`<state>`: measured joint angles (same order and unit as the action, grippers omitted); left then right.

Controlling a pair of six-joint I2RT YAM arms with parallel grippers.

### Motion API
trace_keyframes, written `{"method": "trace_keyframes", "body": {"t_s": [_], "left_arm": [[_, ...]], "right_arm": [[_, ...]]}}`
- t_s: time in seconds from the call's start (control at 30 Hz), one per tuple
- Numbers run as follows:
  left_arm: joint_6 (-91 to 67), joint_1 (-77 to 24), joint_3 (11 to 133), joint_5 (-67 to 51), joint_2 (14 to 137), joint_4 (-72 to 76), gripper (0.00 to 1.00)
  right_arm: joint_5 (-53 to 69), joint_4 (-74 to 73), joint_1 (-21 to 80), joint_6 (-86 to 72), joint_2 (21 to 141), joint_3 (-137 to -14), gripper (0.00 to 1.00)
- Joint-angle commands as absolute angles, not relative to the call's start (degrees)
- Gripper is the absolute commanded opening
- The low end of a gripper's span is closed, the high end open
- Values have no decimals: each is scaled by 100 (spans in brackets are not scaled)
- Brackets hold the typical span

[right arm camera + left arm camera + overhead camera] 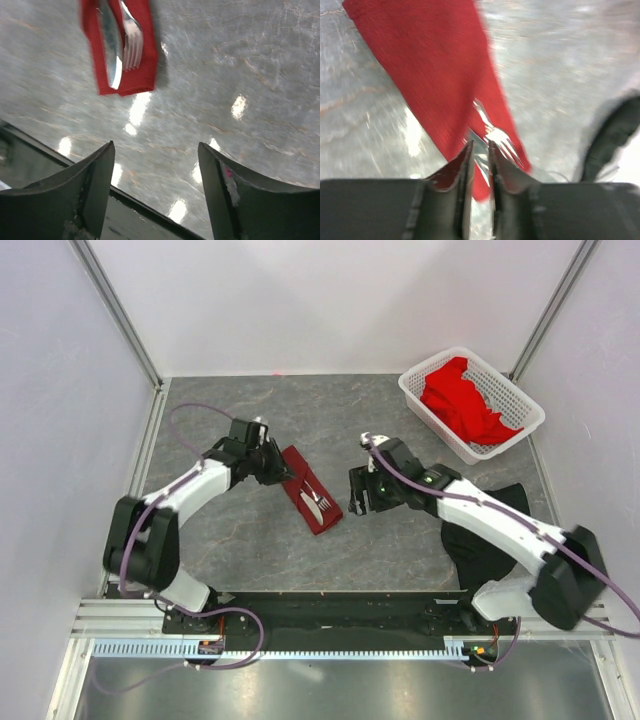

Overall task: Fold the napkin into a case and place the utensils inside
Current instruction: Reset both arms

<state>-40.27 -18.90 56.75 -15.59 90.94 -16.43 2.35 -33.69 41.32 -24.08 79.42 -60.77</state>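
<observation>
Right claw: yours hung released, black fingers spread wide and empty over the grey marbled counter.
Left claw: fingers parted by a narrow slit, and you had nothing visibly pinched; the view was blurred.
Case: dark red cloth folded into a long narrow pocket, flat on the counter between your claws.
Utensils: slim silver metal fork and knife lay side by side in it, heads showing.
Basket: white plastic lattice, far right corner, held red cloths.

The maroon napkin is lying folded into a narrow case, angled diagonally; the silver fork and knife are showing side by side at its near end
</observation>
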Motion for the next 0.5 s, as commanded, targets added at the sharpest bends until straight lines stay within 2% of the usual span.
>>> {"method": "trace_keyframes", "body": {"t_s": [0.0, 0.13, 0.27, 0.47], "left_arm": [[-4060, -2126, 5134, -1951, 7553, -1609, 35], [-4419, -3074, 4152, -1811, 6366, -1223, 40], [-5105, -4200, 2929, -1215, 4760, -283, 45], [-5441, -4465, 1618, -976, 3587, 886, 54]], "right_arm": [[361, -2033, 4122, -3040, 6682, -5170, 78], [124, -934, 4122, -3900, 4954, -3556, 98], [-121, -97, 4113, -4490, 3711, -2410, 98], [-370, 465, 4113, -4816, 2865, -1407, 98]]}}
